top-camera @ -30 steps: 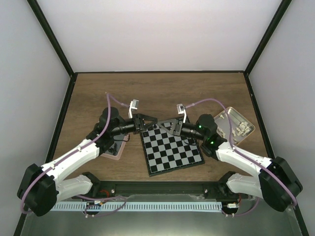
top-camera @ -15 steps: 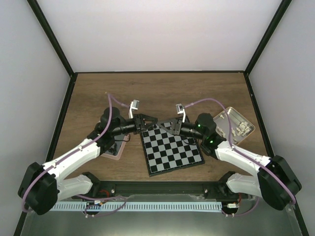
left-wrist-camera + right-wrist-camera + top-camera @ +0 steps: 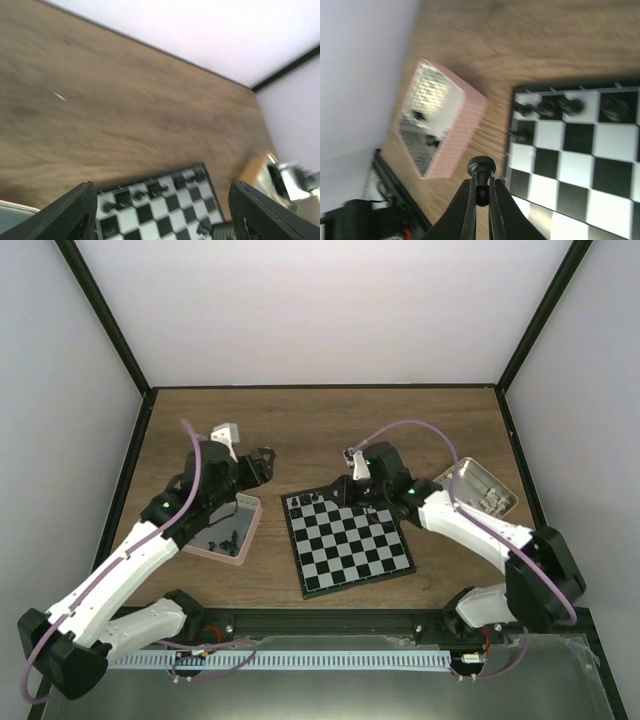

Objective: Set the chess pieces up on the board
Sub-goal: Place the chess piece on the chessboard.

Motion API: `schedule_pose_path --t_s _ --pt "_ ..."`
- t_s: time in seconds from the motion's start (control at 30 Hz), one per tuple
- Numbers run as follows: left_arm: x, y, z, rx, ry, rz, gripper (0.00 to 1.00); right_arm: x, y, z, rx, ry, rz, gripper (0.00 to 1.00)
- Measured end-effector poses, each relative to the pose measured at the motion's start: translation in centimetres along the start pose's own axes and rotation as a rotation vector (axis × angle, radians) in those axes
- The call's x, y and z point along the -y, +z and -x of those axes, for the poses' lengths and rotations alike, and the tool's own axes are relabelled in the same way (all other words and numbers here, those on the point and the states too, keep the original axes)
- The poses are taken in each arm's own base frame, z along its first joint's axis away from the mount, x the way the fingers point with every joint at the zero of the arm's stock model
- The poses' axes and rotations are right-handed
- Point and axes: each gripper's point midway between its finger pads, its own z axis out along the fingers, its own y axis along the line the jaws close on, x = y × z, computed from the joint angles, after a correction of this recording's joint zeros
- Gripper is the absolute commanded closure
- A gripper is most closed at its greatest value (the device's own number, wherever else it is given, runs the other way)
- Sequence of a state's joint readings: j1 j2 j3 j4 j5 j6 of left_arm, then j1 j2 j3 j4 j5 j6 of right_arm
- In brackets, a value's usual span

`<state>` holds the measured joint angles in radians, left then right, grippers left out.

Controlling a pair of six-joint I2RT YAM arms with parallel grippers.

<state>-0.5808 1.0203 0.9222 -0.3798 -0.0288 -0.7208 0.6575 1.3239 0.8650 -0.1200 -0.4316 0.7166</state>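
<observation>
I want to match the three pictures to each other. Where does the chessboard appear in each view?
Top external: the chessboard lies at the centre, slightly rotated.
Left wrist: bottom centre, only partly in view.
Right wrist: right side, cut off by the picture's edge.
Shared landmark: the row of black chess pieces along one edge of the board.

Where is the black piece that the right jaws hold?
In the right wrist view the black piece is pinched in the right jaws, seen against the edge of the board that faces the pink tray, near the black pieces standing at that corner.
</observation>
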Motion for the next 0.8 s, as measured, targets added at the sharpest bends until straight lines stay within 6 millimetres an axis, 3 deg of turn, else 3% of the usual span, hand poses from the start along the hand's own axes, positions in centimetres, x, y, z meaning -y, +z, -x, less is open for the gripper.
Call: schedule_pose_path --t_s 0.13,0.27,0.57,0.8 --pt "-1.9 -3.4 3.6 0.171 0.110 0.142 0.21 3.8 2.2 -2.0 -0.136 -0.003 -0.171 0.99" --pt "-3.8 -6.0 5.4 0.287 0.179 0.255 0.20 6.3 4.4 -3.2 -0.259 -0.027 -0.331 0.99" --pt "-7.3 -6.6 4.9 0.316 0.257 0.411 0.19 5.8 8.3 -3.6 -0.372 -0.124 -0.453 0.99" --pt "-7.6 -6.7 4.5 0.310 0.265 0.414 0.18 7.6 9.0 -5.3 -0.443 -0.126 -0.529 0.99"
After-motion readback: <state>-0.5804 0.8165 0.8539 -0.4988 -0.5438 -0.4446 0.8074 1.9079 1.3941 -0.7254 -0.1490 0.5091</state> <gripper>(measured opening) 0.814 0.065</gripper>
